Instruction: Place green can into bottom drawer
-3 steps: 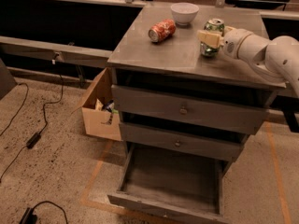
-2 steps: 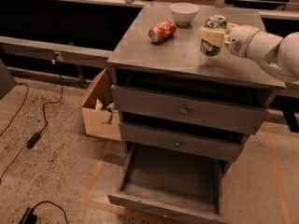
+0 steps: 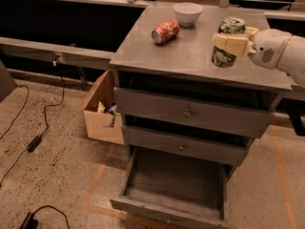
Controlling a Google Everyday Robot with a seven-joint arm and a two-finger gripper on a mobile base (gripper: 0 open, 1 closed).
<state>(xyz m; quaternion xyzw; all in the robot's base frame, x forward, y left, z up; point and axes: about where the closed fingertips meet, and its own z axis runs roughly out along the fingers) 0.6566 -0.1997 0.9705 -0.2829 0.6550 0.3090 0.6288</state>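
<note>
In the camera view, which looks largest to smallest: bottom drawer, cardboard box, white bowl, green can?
1. bottom drawer
2. cardboard box
3. white bowl and green can: alike, unranked
The gripper holds the can at the cabinet top.

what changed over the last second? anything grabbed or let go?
The gripper shut on the green can. It lifted the can and carried it slightly toward the right of the picture. Nothing was let go. Unchanged: the red can lying on its side, the white bowl, the bottom drawer open.
</note>
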